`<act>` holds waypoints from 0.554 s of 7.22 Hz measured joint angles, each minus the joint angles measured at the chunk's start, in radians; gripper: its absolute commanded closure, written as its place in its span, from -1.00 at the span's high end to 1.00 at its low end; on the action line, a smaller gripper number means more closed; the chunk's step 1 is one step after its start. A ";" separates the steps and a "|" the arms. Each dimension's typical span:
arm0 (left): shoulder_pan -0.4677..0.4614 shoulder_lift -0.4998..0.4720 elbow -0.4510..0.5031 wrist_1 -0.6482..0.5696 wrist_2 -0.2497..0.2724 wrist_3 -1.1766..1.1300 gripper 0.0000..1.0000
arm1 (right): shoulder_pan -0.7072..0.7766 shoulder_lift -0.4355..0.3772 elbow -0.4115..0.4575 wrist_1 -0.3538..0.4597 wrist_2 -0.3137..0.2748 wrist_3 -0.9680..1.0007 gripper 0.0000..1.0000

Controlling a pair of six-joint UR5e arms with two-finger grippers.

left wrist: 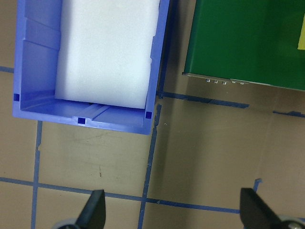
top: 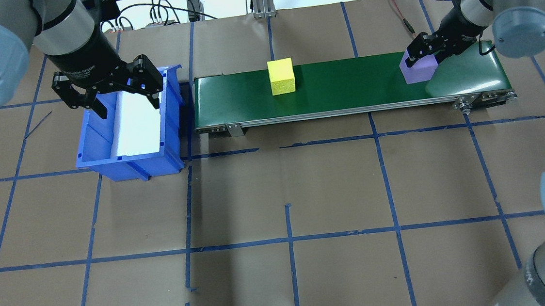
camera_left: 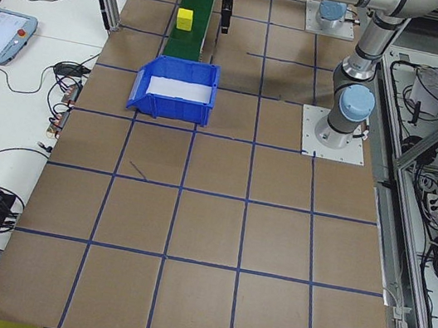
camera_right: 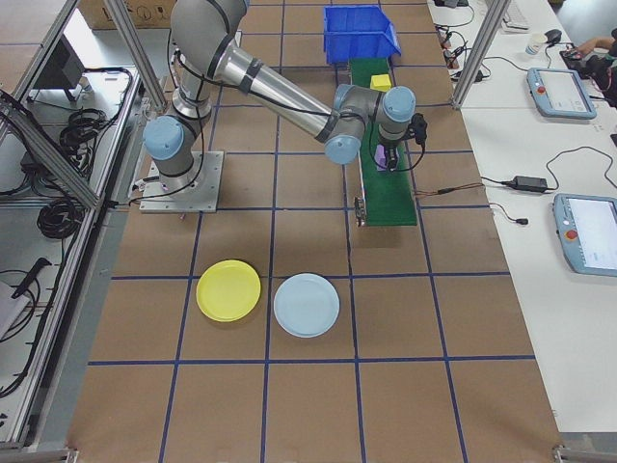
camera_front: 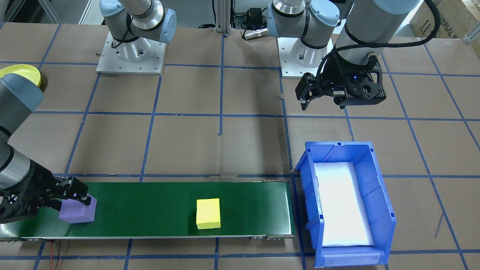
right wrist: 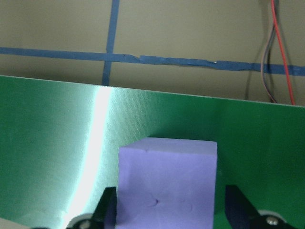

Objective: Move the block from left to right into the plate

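Partial print "UNIVERSAL R" on cardboard box (camera_front: pixel 448 18), top right corner; nothing else legible.

Near arm (camera_right: pixel 289 96) reaches over the green belt (camera_right: pixel 386 183). Purple block (camera_right: pixel 383 154) beneath its wrist, yellow block (camera_right: pixel 382 83) beyond, blue bin (camera_right: pixel 362 34) at the far end. Yellow plate (camera_right: pixel 228 290) and pale blue plate (camera_right: pixel 307 305) sit side by side.
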 measured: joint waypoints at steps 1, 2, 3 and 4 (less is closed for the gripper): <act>0.003 0.000 -0.003 0.000 0.001 0.008 1.00 | -0.001 0.002 -0.001 -0.004 -0.019 -0.010 -0.08; 0.003 0.000 -0.003 0.001 0.001 0.010 1.00 | -0.004 0.006 -0.007 -0.005 -0.025 -0.016 -0.43; 0.003 0.002 -0.003 0.001 0.002 0.011 1.00 | -0.016 0.008 -0.018 -0.005 -0.028 -0.029 -0.52; 0.002 0.003 -0.003 0.002 0.002 0.011 1.00 | -0.048 0.004 -0.031 -0.002 -0.029 -0.053 -0.53</act>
